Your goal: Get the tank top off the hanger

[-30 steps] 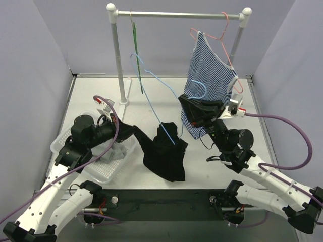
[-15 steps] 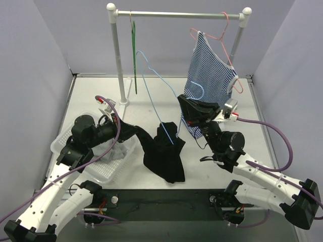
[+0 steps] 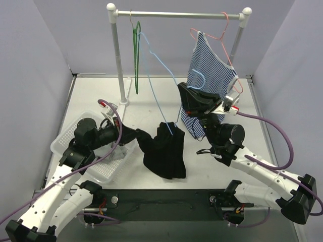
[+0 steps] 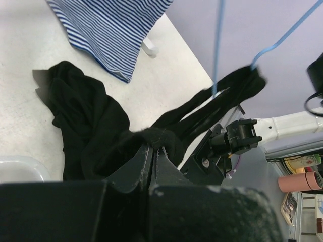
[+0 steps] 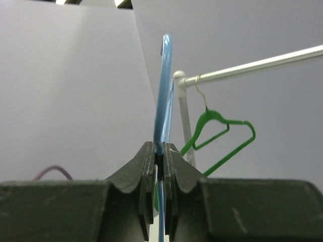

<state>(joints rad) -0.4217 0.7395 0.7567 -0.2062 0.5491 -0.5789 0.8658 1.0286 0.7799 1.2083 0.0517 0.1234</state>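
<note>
The black tank top (image 3: pixel 164 151) sits in the middle of the table (image 3: pixel 101 91), between the two arms. Its lower part is bunched on the table surface. Its upper part is lifted towards the lower end of the blue hanger (image 5: pixel 163 91). In the left wrist view a strap runs taut up to that end of the hanger, so the garment is not yet free of it.

The left gripper (image 4: pixel 153 148) is pressed together on a fold of the black fabric at the garment's left edge, just beside the white basket (image 3: pixel 65 138). The right gripper (image 5: pixel 159 151) is held above the table to the right of the garment. Its fingers are closed tightly on the blue wire of the hanger. From this grip the hanger slants up and leftward toward the rail (image 3: pixel 176 14), then back down to the tank top.

A green hanger (image 3: pixel 136 55) hangs from the left end of the rail. At the right end a pink hanger (image 3: pixel 224 27) carries a blue-and-white striped tank top (image 3: pixel 209 70), which hangs behind the right gripper. The basket stands at the left edge of the table beneath the left arm.
</note>
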